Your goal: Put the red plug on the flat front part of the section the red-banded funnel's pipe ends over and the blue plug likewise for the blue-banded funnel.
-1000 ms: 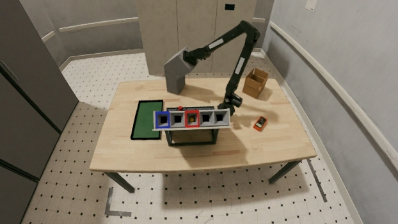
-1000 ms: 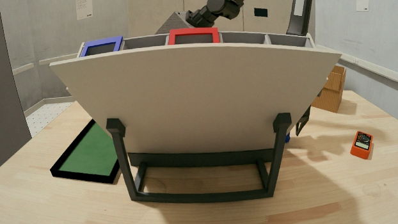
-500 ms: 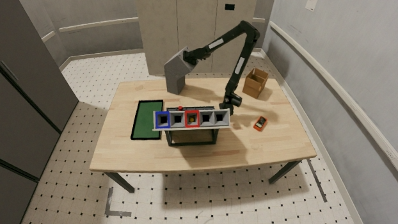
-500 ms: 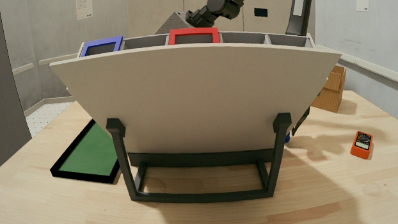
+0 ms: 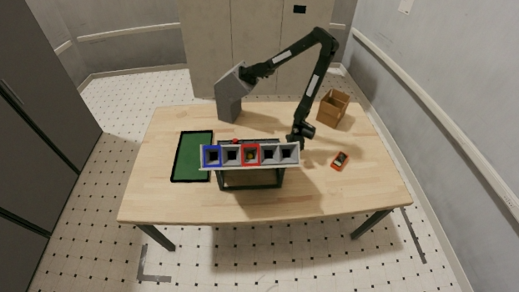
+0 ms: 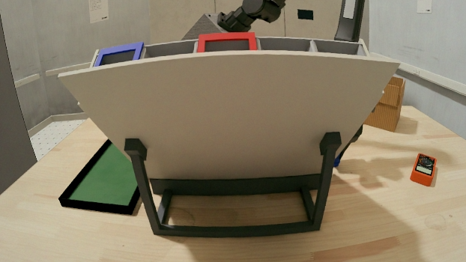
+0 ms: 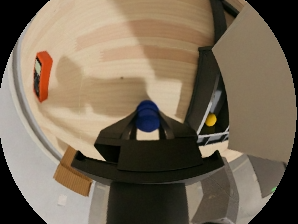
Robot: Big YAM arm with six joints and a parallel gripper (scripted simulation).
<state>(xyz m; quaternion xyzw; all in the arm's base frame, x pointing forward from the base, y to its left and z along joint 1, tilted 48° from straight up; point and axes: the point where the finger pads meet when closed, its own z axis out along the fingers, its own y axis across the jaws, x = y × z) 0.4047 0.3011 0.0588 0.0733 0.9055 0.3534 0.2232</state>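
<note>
My gripper (image 5: 298, 143) (image 7: 147, 113) is down at the table by the right end of the funnel stand, shut on the blue plug (image 7: 147, 115). The plug also peeks out past the cover's right leg in the exterior view (image 6: 336, 161). The grey funnel row has a blue-banded funnel (image 5: 212, 155) (image 6: 119, 52) at the left end and a red-banded funnel (image 5: 250, 155) (image 6: 227, 40) in the middle. A yellow marble (image 5: 249, 156) shows in the red-banded funnel's mouth. The red plug (image 5: 235, 141) sits behind the funnel row. The cover (image 6: 225, 112) hides the pipes.
A green tray (image 5: 192, 155) (image 6: 105, 180) with a black rim lies left of the stand. An orange device (image 5: 340, 160) (image 6: 424, 169) (image 7: 43, 75) lies to the right. A cardboard box (image 5: 332, 108) (image 6: 389, 105) stands back right, a grey block (image 5: 229, 93) at the back. A yellow marble (image 7: 212, 120) shows inside the stand.
</note>
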